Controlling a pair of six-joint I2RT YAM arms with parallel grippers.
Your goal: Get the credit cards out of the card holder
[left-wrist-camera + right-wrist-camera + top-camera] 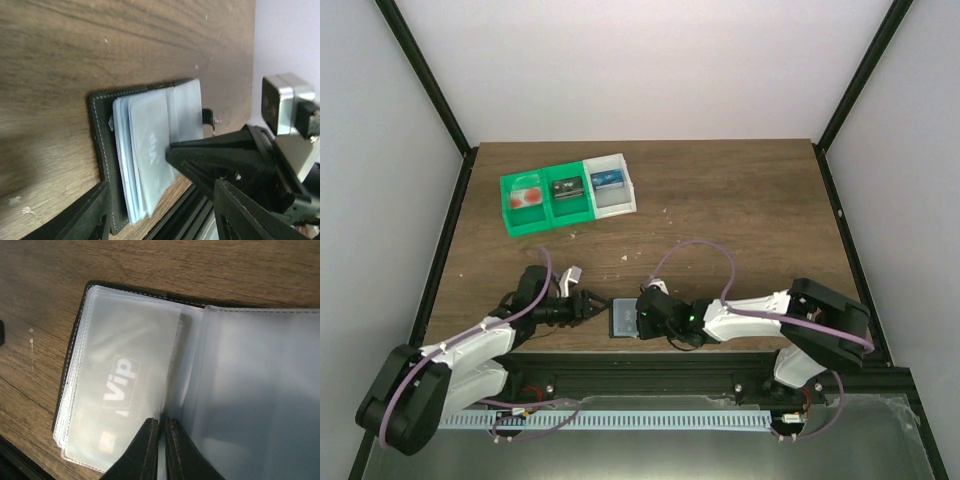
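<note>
On the brown wooden table (740,200), near its front edge, we see the card holder (622,320) lying open, a Vip card (120,385) sleeved inside. The right gripper (161,450) pinches 1 clear sleeve; the left gripper (590,306) gapes wide just beside it.

Left arm (470,347) and right arm (750,316): white shells, black joints, a lilac cable (703,243) looped along each; black tapered fingers (145,450).
</note>
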